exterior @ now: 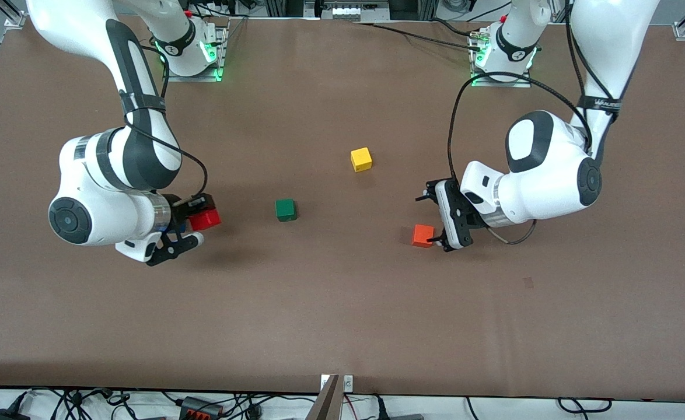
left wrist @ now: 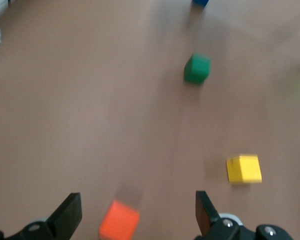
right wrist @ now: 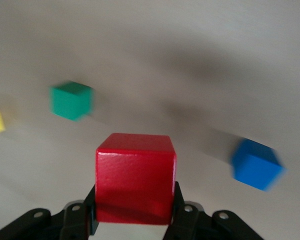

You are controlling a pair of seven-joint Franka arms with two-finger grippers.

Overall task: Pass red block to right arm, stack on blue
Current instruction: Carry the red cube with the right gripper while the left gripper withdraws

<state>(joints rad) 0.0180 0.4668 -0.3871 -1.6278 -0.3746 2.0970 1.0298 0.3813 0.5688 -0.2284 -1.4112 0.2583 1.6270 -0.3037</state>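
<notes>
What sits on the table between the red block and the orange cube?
The green cube, in the front view. The red block is in the right gripper.

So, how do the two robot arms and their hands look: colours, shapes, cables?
Both arms are glossy white with rounded joints and black trim. The right arm has a shiny silver wrist cuff and a slim black two-finger hand; a thin black cable loops beside it. The left arm ends in a wider black linkage hand, and a thick black cable arcs over it. Green lights glow at both bases.

A glossy, smooth red block (right wrist: 135,177) sits between matt black plastic fingers (right wrist: 80,215), above a matt brown table (exterior: 342,303) with a paper-like surface.
</notes>
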